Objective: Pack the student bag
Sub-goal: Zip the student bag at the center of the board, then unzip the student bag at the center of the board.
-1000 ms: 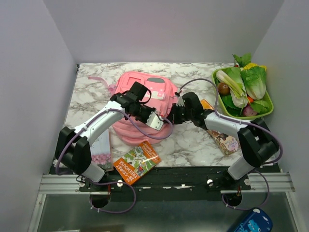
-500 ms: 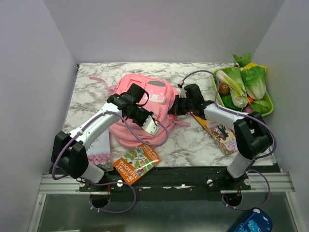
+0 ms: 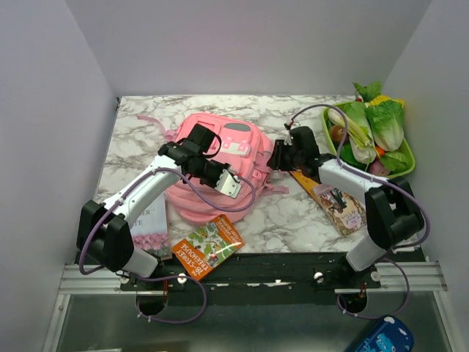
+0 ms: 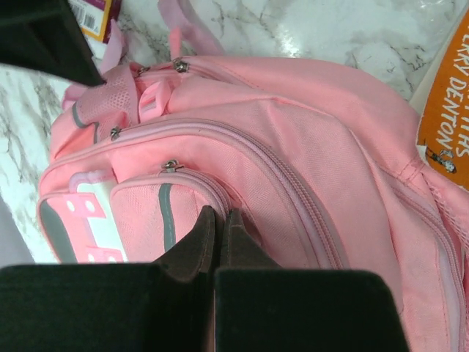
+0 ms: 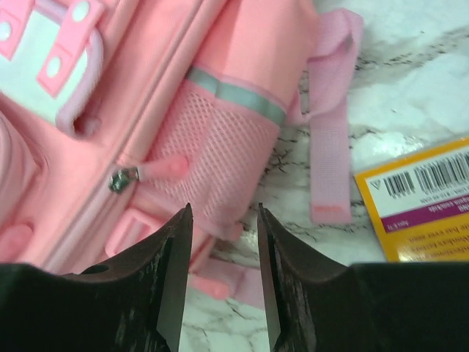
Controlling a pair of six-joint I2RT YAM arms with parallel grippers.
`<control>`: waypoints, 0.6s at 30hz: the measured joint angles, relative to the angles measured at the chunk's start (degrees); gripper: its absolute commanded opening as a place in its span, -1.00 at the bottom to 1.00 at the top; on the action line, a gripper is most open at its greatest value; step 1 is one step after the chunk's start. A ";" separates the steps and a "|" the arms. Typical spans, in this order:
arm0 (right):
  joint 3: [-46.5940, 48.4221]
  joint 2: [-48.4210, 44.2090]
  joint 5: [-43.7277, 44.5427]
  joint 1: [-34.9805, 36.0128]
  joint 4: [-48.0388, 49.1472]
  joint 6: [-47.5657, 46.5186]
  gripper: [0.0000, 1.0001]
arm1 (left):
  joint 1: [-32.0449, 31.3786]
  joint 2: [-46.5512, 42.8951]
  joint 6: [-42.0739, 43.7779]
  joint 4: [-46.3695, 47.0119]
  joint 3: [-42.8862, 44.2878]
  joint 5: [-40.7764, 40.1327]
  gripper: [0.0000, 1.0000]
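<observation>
Writing: orange book cover [image 4: 448, 88] reads "DENTON" | left gripper [image 4: 218, 214] jaws together at student bag [image 4: 308, 139] | right gripper [image 5: 223, 213] jaws apart

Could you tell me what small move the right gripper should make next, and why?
Probably ease the right gripper toward the pink zip tab until it sits between the open, empty jaws, then close. That zip on the bag looks shut, the tab lies just beyond the fingertips, and the left gripper, closed against the front pocket, seems to steady the bag.

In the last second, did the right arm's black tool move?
Yes. The right tool shifted rightward and farther back, toward the green plastic vegetable tray.
</observation>
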 measured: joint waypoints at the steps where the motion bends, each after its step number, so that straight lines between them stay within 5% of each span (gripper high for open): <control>1: -1.60 -1.53 0.68 -0.17 0.44 -0.28 -0.03 | 0.57 0.07 -0.50 -0.09 0.50 0.35 -1.00; 10: -12.20 -8.74 -1.07 -0.31 8.70 -8.04 -0.01 | 4.00 1.79 -0.26 -0.68 6.54 0.79 -1.00; 18: -11.43 -7.10 -8.81 -0.28 11.26 -16.68 0.01 | 4.02 2.27 0.04 -1.25 7.26 0.35 -1.00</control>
